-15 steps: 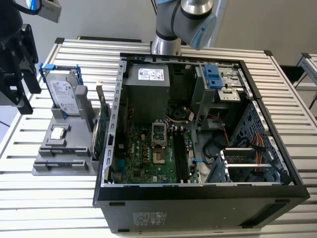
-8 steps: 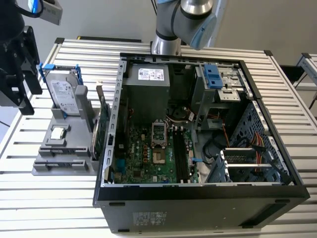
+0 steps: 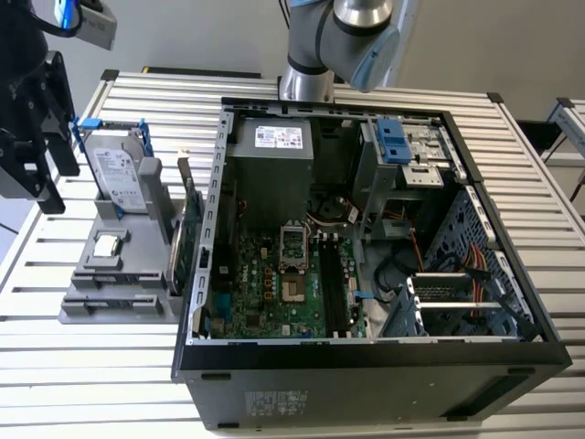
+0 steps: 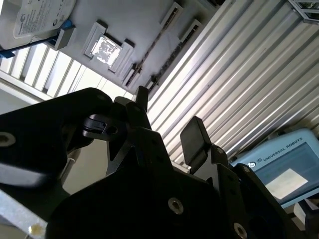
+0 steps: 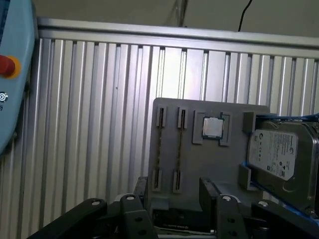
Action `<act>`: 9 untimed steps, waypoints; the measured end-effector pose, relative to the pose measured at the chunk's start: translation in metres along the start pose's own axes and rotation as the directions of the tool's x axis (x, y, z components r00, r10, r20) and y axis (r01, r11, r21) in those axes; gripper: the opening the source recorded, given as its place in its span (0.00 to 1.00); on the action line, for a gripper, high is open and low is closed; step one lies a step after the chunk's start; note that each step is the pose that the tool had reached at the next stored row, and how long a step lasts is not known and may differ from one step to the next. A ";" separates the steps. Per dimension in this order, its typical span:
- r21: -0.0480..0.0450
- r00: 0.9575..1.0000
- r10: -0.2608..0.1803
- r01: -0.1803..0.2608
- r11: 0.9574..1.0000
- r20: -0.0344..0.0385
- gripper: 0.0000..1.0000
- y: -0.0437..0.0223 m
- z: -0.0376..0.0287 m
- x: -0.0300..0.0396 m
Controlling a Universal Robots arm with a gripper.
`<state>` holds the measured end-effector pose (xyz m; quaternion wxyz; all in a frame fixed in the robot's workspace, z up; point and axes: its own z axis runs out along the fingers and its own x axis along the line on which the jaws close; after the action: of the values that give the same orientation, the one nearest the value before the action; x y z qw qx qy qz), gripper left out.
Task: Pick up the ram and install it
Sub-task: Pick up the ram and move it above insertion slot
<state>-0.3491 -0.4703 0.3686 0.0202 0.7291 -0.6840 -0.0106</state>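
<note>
Thin ram (image 5: 179, 149), apparently on edge

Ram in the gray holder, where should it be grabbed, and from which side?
Pinch the ram across its flat faces near mid-length, coming straight down from above: it seems to stand on edge in a narrow slot of the holder, top edge exposed.

Exterior view: bright, even light from above. Ribbed tabletop (image 3: 110, 366) washed near white along its front rows. Computer case (image 3: 366, 274) interior dim and shadowed.
Second wrist view: pincer (image 4: 167, 117) a dark silhouette against glaring slats. Square chip (image 4: 106, 50) blown out by reflection.
First wrist view: softer light, mild sheen on the slats.
</note>
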 end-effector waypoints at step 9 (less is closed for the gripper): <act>0.000 1.000 0.000 0.000 1.000 0.000 1.00 -0.0003 0.0048 -0.0009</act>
<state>-0.3491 -0.4694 0.3638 0.0202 0.7291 -0.6840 -0.0105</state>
